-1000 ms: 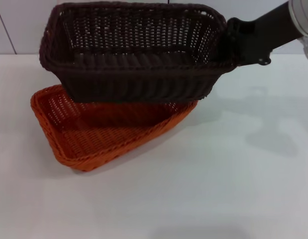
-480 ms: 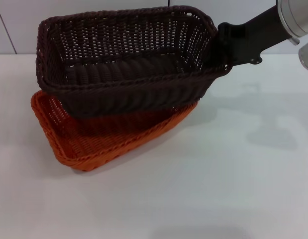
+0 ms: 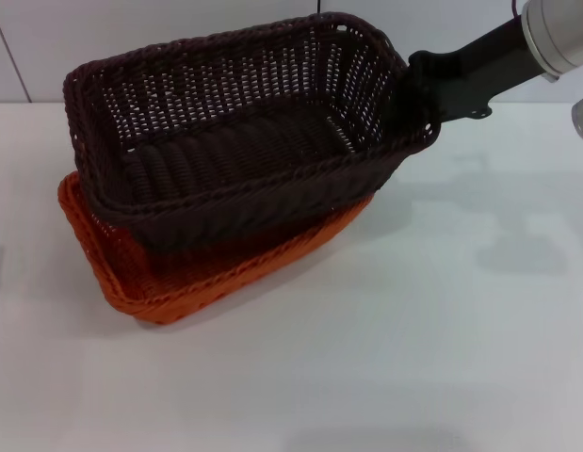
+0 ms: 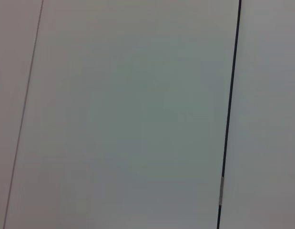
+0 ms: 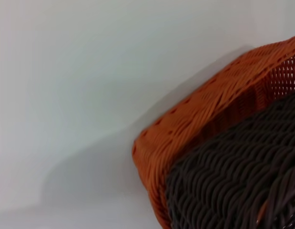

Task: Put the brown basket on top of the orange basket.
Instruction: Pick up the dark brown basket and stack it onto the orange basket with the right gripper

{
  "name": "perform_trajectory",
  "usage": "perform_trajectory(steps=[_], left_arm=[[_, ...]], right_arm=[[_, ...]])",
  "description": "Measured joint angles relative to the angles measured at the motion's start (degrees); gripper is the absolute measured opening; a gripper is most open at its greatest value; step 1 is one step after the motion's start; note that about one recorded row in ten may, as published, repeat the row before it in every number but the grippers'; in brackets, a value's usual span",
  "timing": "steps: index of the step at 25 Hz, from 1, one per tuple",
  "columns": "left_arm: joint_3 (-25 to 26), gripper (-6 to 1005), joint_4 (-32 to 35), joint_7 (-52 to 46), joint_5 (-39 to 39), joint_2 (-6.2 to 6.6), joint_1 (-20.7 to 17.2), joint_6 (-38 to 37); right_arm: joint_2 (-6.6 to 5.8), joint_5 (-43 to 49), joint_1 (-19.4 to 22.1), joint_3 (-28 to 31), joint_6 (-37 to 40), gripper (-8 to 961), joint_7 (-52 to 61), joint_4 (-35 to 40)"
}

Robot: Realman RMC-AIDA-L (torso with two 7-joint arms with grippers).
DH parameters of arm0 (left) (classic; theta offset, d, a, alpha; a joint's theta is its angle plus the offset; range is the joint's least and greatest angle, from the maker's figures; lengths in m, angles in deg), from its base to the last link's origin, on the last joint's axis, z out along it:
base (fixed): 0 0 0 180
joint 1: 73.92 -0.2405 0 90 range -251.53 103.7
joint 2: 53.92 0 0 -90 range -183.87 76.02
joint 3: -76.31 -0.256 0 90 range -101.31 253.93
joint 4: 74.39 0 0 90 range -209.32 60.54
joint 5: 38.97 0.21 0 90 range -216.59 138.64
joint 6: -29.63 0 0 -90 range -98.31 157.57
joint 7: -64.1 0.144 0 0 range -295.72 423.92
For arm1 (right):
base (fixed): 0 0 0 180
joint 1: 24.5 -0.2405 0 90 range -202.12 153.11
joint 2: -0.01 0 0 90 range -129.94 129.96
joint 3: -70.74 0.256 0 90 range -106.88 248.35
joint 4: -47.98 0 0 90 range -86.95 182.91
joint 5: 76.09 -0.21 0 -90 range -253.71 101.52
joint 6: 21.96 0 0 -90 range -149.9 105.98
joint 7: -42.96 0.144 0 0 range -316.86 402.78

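We held the brown basket (image 3: 234, 141) by its right end in our right pincer (image 3: 418, 94), clamped shut, tilted and partly nested in the orange basket (image 3: 131, 273) on the worktop (image 3: 442, 330), where releasing askew might have tipped it out.

Two wicker baskets are in view: one brown basket (image 3: 239, 141), at about twelve o'clock on the table, and one orange basket (image 3: 131, 273) under it, showing toward seven o'clock. One white table (image 3: 442, 330) carries both. One robot arm (image 3: 489, 61) shows, entering from two o'clock; its gripper (image 3: 418, 94) makes one gripper visible.
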Motion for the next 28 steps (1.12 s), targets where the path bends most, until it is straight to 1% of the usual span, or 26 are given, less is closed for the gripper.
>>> perform_trajectory(steps=[6, 11, 14, 16, 20, 28], left_arm=[[-2.54, 782, -0.22, 0.02, -1.19, 0.00, -0.57, -1.29], [-4.23, 782, -0.19, 0.61, -2.14, 0.00, -0.61, -1.55], [-4.68, 782, -0.19, 1.70, -2.17, 0.00, -0.61, -1.57], [-4.93, 782, -0.19, 2.19, -2.19, 0.00, -0.62, -1.68], [-5.49, 781, -0.09, 2.38, -2.21, 0.00, -0.70, -2.03], [-5.72, 781, 0.29, 2.40, -2.21, 0.00, -0.80, -2.59]], right_arm=[[-1.18, -0.63, -2.09, 2.18, -2.98, 161, -4.30, -6.04], [-1.31, -1.26, -3.18, 3.22, -6.90, 161, -7.92, -11.43], [-1.51, -2.19, -4.23, 3.63, -7.30, 161, -9.10, -13.96], [-1.46, -2.25, -4.69, 3.65, -7.71, 161, -9.66, -14.74], [-0.96, -2.46, -5.47, 3.57, -9.41, 160, -10.72, -16.51], [-0.89, -3.81, -5.94, 3.75, -11.51, 160, -12.83, -19.49]])
